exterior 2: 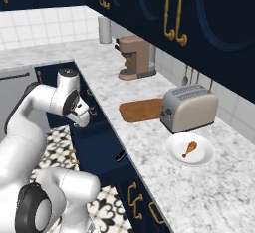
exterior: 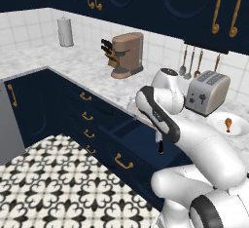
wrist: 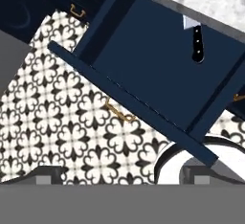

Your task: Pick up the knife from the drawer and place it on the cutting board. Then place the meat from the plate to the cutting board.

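Note:
The wide navy drawer [wrist: 158, 70] stands pulled out, its brass handle [wrist: 119, 113] over the patterned floor. The knife [wrist: 196, 43] lies at the drawer's back, black handle showing, its silver blade partly under the counter edge. It also shows as the knife [exterior: 160, 146] and the knife [exterior 2: 120, 155]. My gripper [wrist: 122, 177] hangs open high above the drawer's front, well away from the knife and holding nothing. The brown cutting board [exterior 2: 142, 110] lies on the counter left of the toaster. On the white plate [exterior 2: 199, 158] rests the drumstick [exterior 2: 189, 149].
A silver toaster [exterior 2: 189, 108] stands between board and plate. Further along the counter are a brown coffee machine [exterior: 127, 54], a knife block [exterior: 108, 51] and a paper towel roll [exterior: 65, 32]. Narrower shut drawers [exterior: 86, 117] lie left of the open one. Utensils [exterior: 189, 64] hang on the wall.

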Tool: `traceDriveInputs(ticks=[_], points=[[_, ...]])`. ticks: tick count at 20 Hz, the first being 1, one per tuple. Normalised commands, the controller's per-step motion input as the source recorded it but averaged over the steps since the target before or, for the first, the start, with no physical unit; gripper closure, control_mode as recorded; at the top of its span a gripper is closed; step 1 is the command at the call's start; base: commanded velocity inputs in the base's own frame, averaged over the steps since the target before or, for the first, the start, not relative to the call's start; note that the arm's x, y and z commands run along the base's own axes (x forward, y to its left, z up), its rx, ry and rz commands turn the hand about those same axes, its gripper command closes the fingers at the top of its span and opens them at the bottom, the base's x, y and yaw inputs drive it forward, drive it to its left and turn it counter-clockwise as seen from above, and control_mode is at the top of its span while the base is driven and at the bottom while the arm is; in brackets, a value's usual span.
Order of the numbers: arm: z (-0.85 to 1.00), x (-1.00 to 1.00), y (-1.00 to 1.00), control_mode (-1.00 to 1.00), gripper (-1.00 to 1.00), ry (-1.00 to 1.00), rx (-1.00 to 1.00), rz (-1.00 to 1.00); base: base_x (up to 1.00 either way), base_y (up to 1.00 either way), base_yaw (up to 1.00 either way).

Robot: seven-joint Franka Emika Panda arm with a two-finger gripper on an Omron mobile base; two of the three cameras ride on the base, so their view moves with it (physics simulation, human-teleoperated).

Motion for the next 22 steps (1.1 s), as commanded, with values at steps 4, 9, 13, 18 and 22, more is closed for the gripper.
traceDriveInputs(ticks=[4, 9, 13, 18, 22], points=[[-0.82, 0.0, 0.52, -1.0, -1.0, 0.0, -0.12, 0.0, 0.0, 0.0, 0.0], [-0.85, 0.07, 0.05, -1.0, -1.0, -0.16, -0.15, 0.22, 0.0, 0.0, 0.0], [-0.65, 0.34, 0.01, -1.0, -1.0, -0.13, -0.21, 0.43, 0.0, 0.0, 0.0], [-0.49, 0.5, 0.14, -1.0, -1.0, -0.03, -0.14, 0.4, 0.0, 0.0, 0.0], [-0.3, 0.52, 0.06, -1.0, -1.0, 0.04, -0.06, 0.27, 0.0, 0.0, 0.0]])
